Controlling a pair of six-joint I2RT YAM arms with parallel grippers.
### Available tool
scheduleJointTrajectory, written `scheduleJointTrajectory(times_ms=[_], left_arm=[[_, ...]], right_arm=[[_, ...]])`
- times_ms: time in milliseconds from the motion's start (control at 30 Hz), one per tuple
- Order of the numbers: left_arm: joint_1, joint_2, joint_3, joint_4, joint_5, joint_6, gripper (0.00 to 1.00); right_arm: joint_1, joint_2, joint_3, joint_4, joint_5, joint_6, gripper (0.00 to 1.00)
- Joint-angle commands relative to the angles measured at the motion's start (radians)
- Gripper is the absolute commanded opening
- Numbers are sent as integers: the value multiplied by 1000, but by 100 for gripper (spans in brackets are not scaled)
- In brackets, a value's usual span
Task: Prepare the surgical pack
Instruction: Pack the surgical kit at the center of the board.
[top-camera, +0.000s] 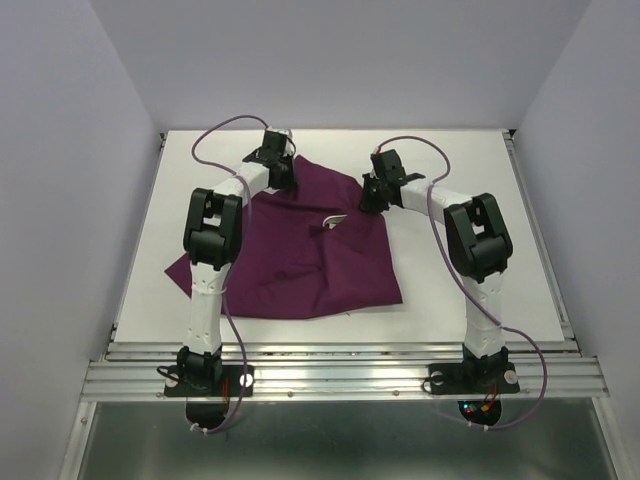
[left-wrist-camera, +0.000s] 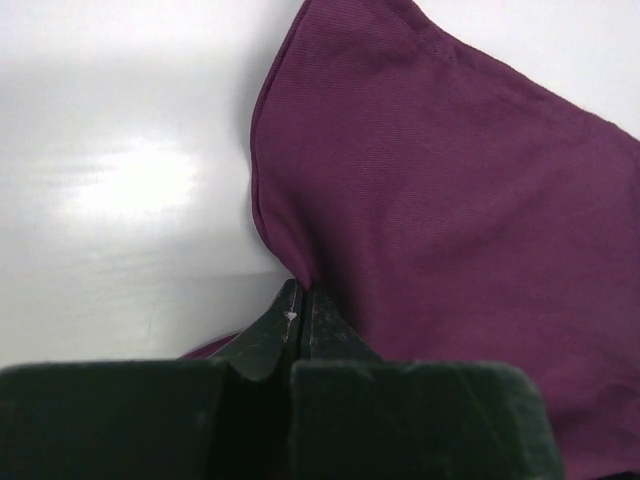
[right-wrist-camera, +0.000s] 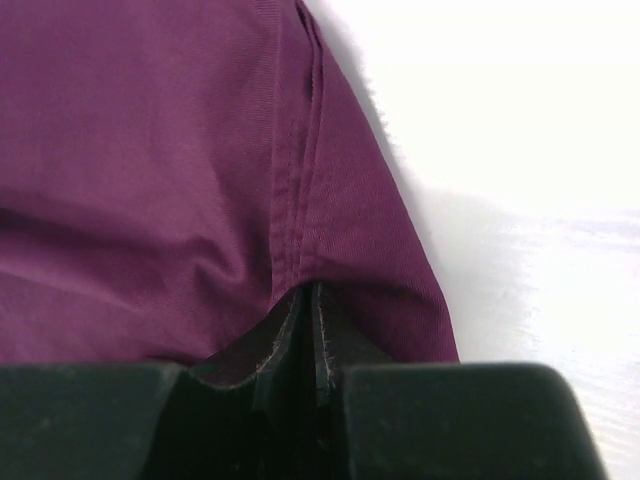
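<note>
Between the pressed-together tips of the left tool, a fold at the edge of the dark-purple cloth is pinched. The fabric fans away ahead and to the tool's right over the white counter. The right tool is likewise closed to a slit on the cloth's hemmed edge (the seam runs straight ahead from its tips), with bare counter to its right. Most of the cloth lies rumpled between the two tools and back toward the arm bases.

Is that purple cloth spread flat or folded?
Not flat: the purple cloth is rumpled with folds, its far edge pinched by the left gripper and right gripper.
</note>
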Motion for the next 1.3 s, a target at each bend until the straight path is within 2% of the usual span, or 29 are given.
scheduleJointTrajectory(times_ms=[0, 200, 433, 667, 700, 733, 833, 900, 1100, 1267], left_arm=[[-7, -124, -134, -87, -42, -25, 0], [-7, -200, -116, -67, -85, -19, 0], [-4, -27, 163, -153, -139, 20, 0], [1, 12, 220, -108, -57, 13, 0], [2, 18, 229, -108, -53, 12, 3], [4, 24, 258, -110, -45, 12, 29], [10, 78, 338, -150, -40, 12, 65], [13, 96, 370, -157, -28, 12, 70], [27, 150, 425, -122, 21, -19, 73], [30, 259, 576, -165, 44, -34, 73]], right_arm=[[25, -29, -46, -94, -17, -27, 14], [25, -36, -55, -91, -20, -33, 14], [25, -33, -40, -93, -20, -33, 14], [25, -35, -35, -96, -18, -30, 14], [25, -35, -35, -97, -18, -30, 14], [25, -33, -35, -99, -18, -30, 14], [25, -35, -34, -100, -18, -30, 14], [25, -36, -37, -99, -18, -27, 14], [25, -38, -37, -97, -21, -22, 15], [25, -44, -34, -102, -20, -19, 15]])
